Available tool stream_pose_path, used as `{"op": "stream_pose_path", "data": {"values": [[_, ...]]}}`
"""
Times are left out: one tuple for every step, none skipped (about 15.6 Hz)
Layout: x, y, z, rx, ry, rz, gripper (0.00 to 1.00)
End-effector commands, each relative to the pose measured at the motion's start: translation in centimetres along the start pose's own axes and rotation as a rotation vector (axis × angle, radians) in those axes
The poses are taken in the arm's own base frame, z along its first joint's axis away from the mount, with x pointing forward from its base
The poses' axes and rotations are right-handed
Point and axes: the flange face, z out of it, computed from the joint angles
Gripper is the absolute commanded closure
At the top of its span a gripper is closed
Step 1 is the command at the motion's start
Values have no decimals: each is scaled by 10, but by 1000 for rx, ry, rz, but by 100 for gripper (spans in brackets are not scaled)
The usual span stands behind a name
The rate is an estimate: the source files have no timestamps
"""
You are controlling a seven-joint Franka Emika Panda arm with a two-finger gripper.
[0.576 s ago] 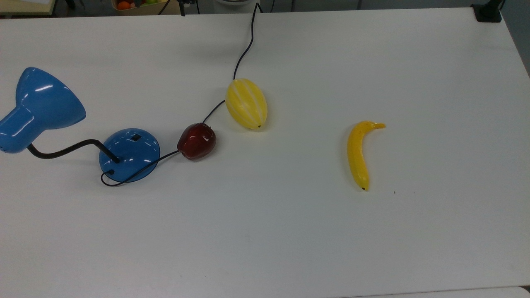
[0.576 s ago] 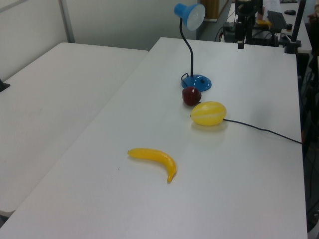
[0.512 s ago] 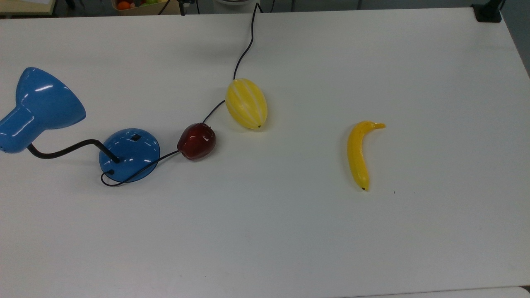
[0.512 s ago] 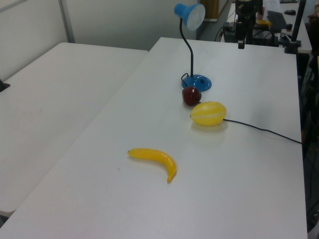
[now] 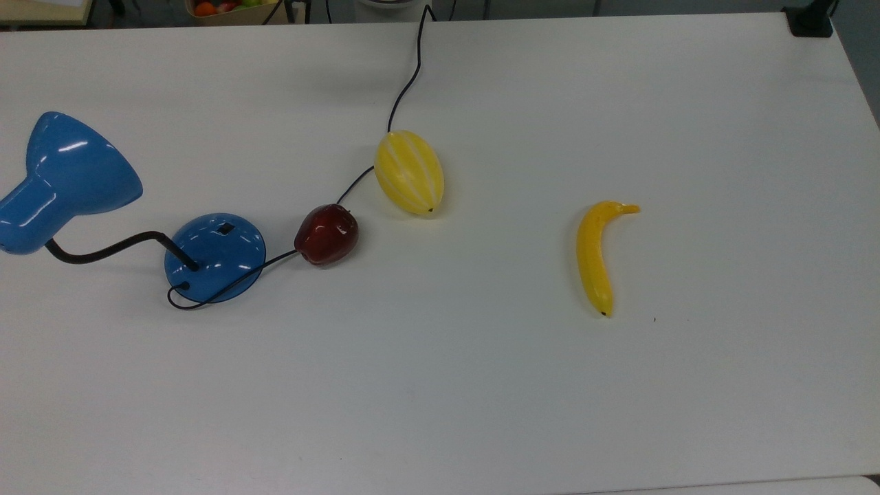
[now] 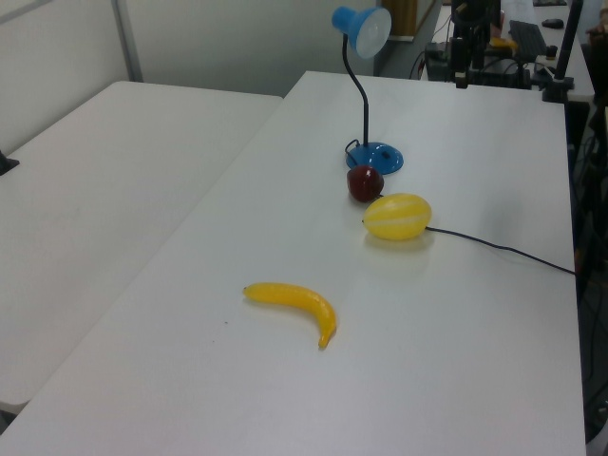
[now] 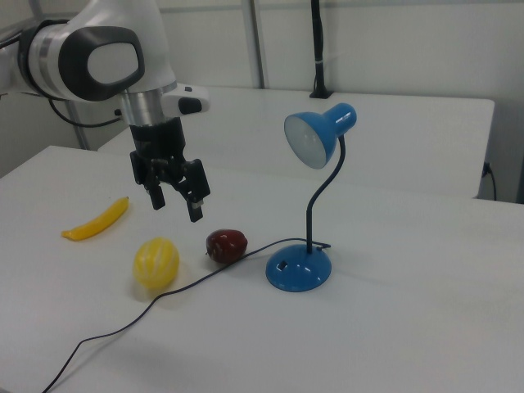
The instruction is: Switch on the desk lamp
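The white desk [image 5: 481, 385] carries everything here, and a second white desk [image 6: 85, 218] stands beside it on the left view's left. The robot arm [image 7: 98, 57], white with a dark joint cover, reaches in from the right view's upper left and hangs above the desk surface. Its gripper [image 7: 176, 199] points downward in the air, high up by the top view's far desk edge, well away from the yellow melon and the red apple, touching neither; the two black fingers [image 7: 196, 209] are spread apart with a plain gap between them and nothing held.

The desk lamp [image 7: 315, 135] stands at the top view's left end of the desk, well apart from the gripper. Its glossy blue cone shade faces toward the right view's left and is not lit. A bendy black gooseneck [image 7: 323, 201] curves down to the round domed blue base [image 5: 215, 256], which sits flat on the desk with a small dark switch [image 5: 225, 228] on its top.

The yellow melon [image 5: 409, 172], striped pale, lies near the desk's middle, just beside the red apple [image 5: 326, 234], which lies close to the lamp base. The banana [image 5: 597, 254] lies alone toward the top view's right, well apart from the other fruit.

The thin black cord [image 5: 405, 89] leaves the base, loops, passes the apple and the melon, and runs off the top view's far edge.
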Motion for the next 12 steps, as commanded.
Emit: {"op": "stream_pose_path", "data": {"values": [[5, 10, -8, 16, -7, 1, 0], [7, 8, -6, 20, -8, -2, 0], [8, 8, -4, 23, -7, 6, 0], [12, 9, -3, 32, -5, 15, 3], [20, 8, -5, 47, 2, 19, 17], [24, 6, -6, 72, 7, 24, 34], [29, 5, -6, 94, 11, 28, 50], [32, 9, -5, 110, 21, 40, 63], [34, 15, -5, 118, 44, 54, 76], [37, 17, -6, 132, 64, 68, 87], [41, 19, -5, 145, 88, 85, 97], [51, 19, 0, 149, 115, 114, 100]]}}
